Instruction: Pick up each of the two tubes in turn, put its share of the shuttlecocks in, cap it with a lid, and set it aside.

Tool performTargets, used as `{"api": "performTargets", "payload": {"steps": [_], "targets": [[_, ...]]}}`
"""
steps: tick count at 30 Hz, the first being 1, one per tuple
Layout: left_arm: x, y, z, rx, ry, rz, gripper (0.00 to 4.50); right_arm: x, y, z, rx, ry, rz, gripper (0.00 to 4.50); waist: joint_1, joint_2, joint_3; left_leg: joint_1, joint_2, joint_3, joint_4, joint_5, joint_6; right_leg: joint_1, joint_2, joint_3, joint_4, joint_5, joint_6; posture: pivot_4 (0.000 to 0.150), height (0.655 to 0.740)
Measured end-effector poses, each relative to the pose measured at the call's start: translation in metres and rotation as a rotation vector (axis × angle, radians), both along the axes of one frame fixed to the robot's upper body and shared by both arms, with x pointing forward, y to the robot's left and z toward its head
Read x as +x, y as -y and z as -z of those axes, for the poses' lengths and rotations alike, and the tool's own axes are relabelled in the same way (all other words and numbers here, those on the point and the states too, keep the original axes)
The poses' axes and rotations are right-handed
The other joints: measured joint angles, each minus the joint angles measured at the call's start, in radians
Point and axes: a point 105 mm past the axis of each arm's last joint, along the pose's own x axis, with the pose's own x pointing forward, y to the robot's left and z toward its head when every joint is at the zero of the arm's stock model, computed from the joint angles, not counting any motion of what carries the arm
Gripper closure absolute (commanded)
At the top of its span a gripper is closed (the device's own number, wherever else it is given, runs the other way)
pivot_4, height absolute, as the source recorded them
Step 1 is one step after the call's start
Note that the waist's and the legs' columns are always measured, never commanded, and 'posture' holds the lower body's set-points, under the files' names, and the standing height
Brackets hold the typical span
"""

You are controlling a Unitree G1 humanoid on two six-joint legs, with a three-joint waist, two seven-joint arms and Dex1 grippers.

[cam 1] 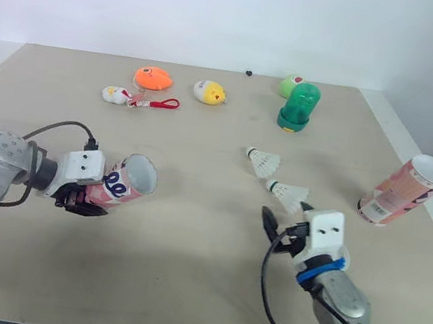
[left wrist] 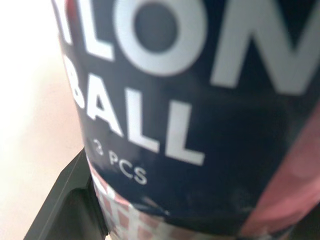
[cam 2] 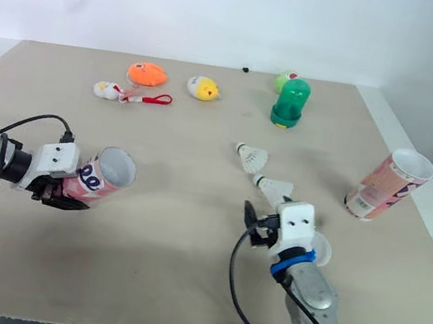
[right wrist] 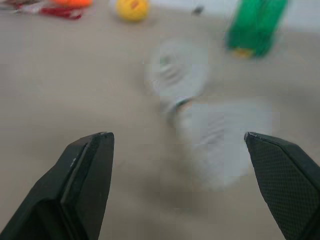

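My left gripper (cam 1: 86, 199) is shut on a pink tube with a dark blue label (cam 1: 126, 180). The tube is held tilted just above the table, its open mouth facing right. In the left wrist view that label (left wrist: 190, 100) sits right against a black finger (left wrist: 70, 210). Two white shuttlecocks (cam 1: 263, 162) (cam 1: 288, 194) lie on the table at centre right. My right gripper (cam 1: 287, 215) is open just short of the nearer one, which shows blurred between the fingertips (right wrist: 220, 140). A second pink tube (cam 1: 404, 192) stands with its mouth open near the right edge.
A green domed object (cam 1: 299, 107) and a small green ball (cam 1: 290, 84) stand at the back. An orange toy (cam 1: 152, 78), a yellow chick (cam 1: 209, 92) and a white toy with a red strap (cam 1: 119, 95) lie at the back left. The table edge runs close behind the second tube.
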Motion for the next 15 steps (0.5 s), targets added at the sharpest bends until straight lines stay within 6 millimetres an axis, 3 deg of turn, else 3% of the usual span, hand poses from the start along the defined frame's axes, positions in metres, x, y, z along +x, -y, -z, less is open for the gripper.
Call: {"api": "performTargets", "payload": {"steps": [7, 14, 15], "targets": [[-0.001, 0.002, -0.001, -0.004, 0.005, 0.008, 1.48, 0.017, -0.009, -0.008, 0.049, -0.022, -0.018, 0.04, 0.001, 0.000, 0.000, -0.002, -0.001, 0.000, 0.000, 0.000, 0.000, 0.002, 0.000, 0.000, -0.003, -0.001, 0.002, 0.150, 0.7400], [-0.006, 0.000, -0.001, -0.011, 0.016, -0.013, 1.48, 0.037, -0.010, -0.003, 0.109, -0.070, -0.020, 0.04, -0.001, 0.000, 0.000, -0.002, -0.001, 0.000, -0.001, 0.000, 0.000, 0.002, 0.000, 0.001, -0.002, -0.002, 0.002, 0.150, 0.7400], [-0.006, 0.001, -0.001, -0.011, 0.017, -0.014, 1.48, 0.038, -0.011, -0.002, 0.119, -0.075, -0.020, 0.27, -0.001, 0.000, 0.000, -0.003, -0.001, 0.000, -0.001, 0.000, 0.000, 0.002, 0.000, 0.001, -0.002, -0.002, 0.002, 0.150, 0.7400]]}}
